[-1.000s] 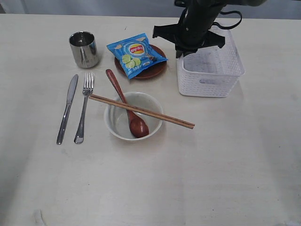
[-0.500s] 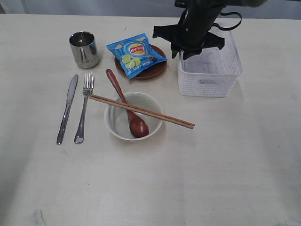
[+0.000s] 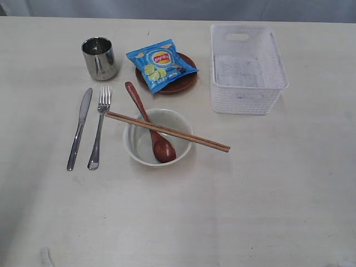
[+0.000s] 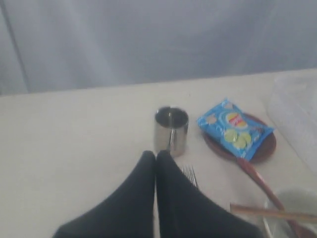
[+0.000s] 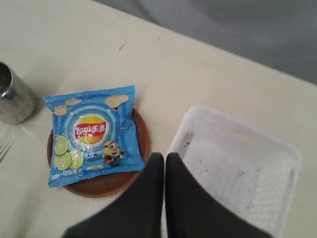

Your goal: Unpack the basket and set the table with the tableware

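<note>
Basket (image 3: 247, 101), white, perforated: upright on the bench (image 3: 267, 194), just beyond the right jaws' tips, off to one side.
Plate (image 3: 188, 82), brown, carrying a blue chip bag (image 3: 161, 64): beyond the same tips, opposite side, apart from the basket.
Cup (image 4: 171, 130), steel: upright, just past the left jaws' tips.
Fork (image 4: 190, 174): tines beside those tips.
Knife (image 3: 79, 127): parallel beside the fork.
Bowl (image 3: 136, 142): holds the spoon (image 3: 163, 147); chopsticks (image 3: 167, 132) lie across its rim.
Left jaws: pressed together.
Right jaws: pressed together.

Grey backdrop (image 4: 148, 39) (faintly creased), soft light.
</note>
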